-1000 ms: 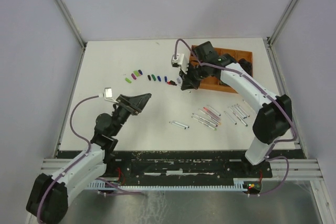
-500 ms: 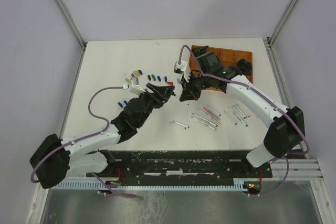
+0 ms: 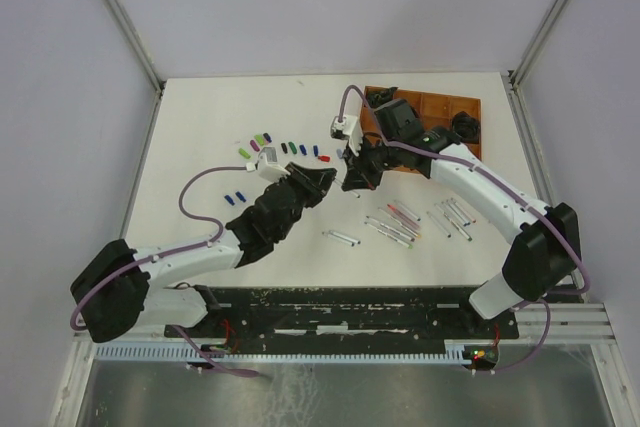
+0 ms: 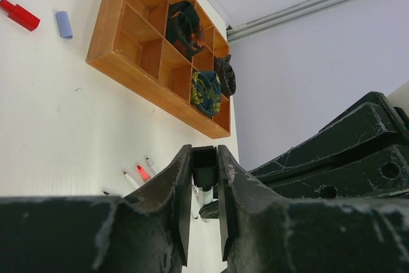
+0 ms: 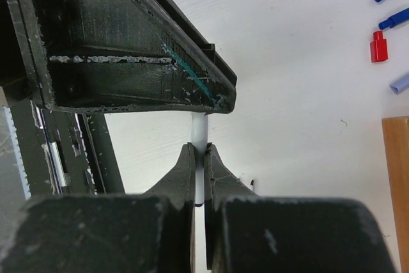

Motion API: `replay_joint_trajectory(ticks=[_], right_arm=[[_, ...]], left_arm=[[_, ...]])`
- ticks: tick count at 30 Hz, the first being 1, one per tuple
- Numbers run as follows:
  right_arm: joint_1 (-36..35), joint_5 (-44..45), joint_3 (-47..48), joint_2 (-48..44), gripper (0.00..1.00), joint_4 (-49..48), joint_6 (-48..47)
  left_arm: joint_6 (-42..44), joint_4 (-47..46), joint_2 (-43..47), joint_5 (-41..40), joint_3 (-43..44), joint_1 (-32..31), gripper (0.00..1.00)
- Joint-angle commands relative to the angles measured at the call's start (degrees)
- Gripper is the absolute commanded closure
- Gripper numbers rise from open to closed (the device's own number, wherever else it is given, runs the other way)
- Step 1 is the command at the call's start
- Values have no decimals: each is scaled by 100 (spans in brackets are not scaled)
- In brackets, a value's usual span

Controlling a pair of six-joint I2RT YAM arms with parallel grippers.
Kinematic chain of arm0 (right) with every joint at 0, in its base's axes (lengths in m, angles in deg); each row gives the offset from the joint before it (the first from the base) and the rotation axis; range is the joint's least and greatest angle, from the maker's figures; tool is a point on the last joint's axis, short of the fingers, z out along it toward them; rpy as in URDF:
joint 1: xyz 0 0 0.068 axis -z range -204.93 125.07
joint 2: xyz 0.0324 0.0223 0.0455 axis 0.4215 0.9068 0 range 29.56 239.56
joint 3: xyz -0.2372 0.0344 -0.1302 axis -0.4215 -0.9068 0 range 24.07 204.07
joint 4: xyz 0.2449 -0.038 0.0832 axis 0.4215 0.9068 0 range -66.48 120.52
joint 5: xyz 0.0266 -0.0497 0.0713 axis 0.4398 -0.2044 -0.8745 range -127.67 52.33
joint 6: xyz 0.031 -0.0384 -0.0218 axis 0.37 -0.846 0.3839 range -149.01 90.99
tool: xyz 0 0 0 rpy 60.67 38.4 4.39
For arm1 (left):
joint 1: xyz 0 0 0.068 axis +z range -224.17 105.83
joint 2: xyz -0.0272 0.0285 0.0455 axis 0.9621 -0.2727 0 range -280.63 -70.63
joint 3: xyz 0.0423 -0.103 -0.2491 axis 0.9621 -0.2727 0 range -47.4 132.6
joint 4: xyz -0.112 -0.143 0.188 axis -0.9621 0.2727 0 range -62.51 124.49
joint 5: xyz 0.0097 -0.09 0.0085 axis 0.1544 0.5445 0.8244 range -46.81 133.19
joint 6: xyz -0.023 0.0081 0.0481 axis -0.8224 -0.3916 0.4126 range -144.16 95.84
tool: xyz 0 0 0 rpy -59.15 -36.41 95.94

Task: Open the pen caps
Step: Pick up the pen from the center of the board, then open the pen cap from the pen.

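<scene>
"Where's the pen they're working on?"

"Lifted off the tabletop, above its middle and a little toward the far edge. The right gripper (image 5: 199,149) is clamped tight on the pen (image 5: 199,129), on its white barrel."

"And the other arm?"

"The left gripper (image 4: 204,153) meets it end-on. Its fingers press against both sides of the black cap (image 4: 204,167), and the white barrel shows right behind the cap."

"What's lying on the table?"

"Loose caps (image 3: 262,139) sit in a row toward the far edge, left of the middle, with a red cap (image 5: 378,46) at the row's right end. Some blue caps (image 3: 235,197) lie nearer the left edge. The other pens (image 3: 396,230) are scattered toward the near right. A wooden tray (image 4: 153,93) sits in the far right corner."
</scene>
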Motion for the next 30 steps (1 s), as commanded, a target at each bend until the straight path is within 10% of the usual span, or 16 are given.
replay_joint_trajectory(ticks=[1, 3, 12, 30], right_arm=[[-85, -55, 7, -73, 98, -141, 78], [-93, -142, -4, -63, 98, -122, 41], [83, -1350, -44, 61, 53, -341, 774], [86, -1559, 73, 481, 98, -61, 854]], left_arm=[[-103, -47, -21, -264, 213, -30, 80], [-36, -59, -3, -275, 197, -31, 96], [600, -813, 284, 226, -163, -20, 97], [1076, -1530, 719, 82, -497, 558, 97]])
